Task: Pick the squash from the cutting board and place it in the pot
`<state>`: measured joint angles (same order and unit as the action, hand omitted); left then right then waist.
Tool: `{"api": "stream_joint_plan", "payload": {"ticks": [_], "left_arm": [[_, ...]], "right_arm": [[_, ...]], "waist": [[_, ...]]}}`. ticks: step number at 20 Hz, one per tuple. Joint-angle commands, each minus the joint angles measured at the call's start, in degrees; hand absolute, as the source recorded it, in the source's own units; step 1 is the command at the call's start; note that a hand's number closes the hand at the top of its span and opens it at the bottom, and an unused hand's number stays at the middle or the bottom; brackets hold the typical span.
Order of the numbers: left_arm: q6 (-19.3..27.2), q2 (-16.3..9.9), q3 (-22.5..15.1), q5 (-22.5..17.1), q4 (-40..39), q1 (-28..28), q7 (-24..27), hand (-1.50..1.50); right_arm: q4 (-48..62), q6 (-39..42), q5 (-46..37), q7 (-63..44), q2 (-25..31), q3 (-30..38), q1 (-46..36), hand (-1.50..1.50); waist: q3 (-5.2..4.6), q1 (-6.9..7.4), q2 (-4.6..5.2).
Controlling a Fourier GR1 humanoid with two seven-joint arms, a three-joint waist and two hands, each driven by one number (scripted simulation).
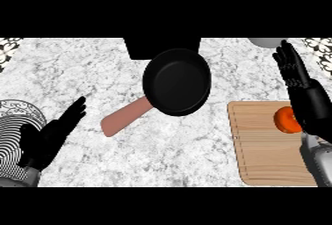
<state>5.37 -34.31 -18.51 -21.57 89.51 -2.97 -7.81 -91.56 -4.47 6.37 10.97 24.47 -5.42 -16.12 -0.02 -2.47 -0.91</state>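
Right hand, fingers straight, hovers beside the orange squash on the cutting board; left hand rests open.

The robot's left black, glossy hand has long slim fingers and a thumb, all the same dark tone, with faint lighter sheen along their edges. Below its palm begins a pale grey, smooth, rounded forearm, of which only a short stub shows. The robot's right black hand looks alike: slender segmented fingers with small glints at the knuckle lines, and a broad dark back of the hand. Beneath its wrist runs a light grey forearm with a rounded casing and a soft highlight down its length.
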Motion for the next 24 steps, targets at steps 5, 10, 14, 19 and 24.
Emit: {"api": "stream_joint_plan", "payload": {"ticks": [5,10,14,19,24], "left_arm": [[6.6,6.2,3.6,-1.2,2.7,-5.0,0.9,0.00],[11.9,10.7,3.6,-1.8,3.7,-5.4,-1.9,0.00],[13.6,12.4,2.6,-0.1,3.5,-5.1,-0.9,0.00],[14.1,11.4,2.8,-0.2,5.7,-5.8,-4.6,0.00],[13.1,12.7,1.6,1.1,4.2,-5.3,-2.3,0.00]], "right_arm": [[3.1,29.2,17.8,-2.5,1.6,-9.2,1.8,-1.50],[10.8,30.9,6.0,22.9,15.1,3.7,2.8,-1.50],[14.4,43.1,7.1,39.2,23.3,8.9,4.6,-1.50],[21.2,43.2,-0.6,44.7,35.4,11.6,3.5,-1.50],[22.6,40.9,-6.9,47.7,43.7,8.6,1.6,-1.50]], "waist": [[0.32,4.97,1.84],[0.42,2.33,1.44],[0.36,1.88,1.25],[0.33,3.14,1.33],[0.19,4.28,1.57]]}}
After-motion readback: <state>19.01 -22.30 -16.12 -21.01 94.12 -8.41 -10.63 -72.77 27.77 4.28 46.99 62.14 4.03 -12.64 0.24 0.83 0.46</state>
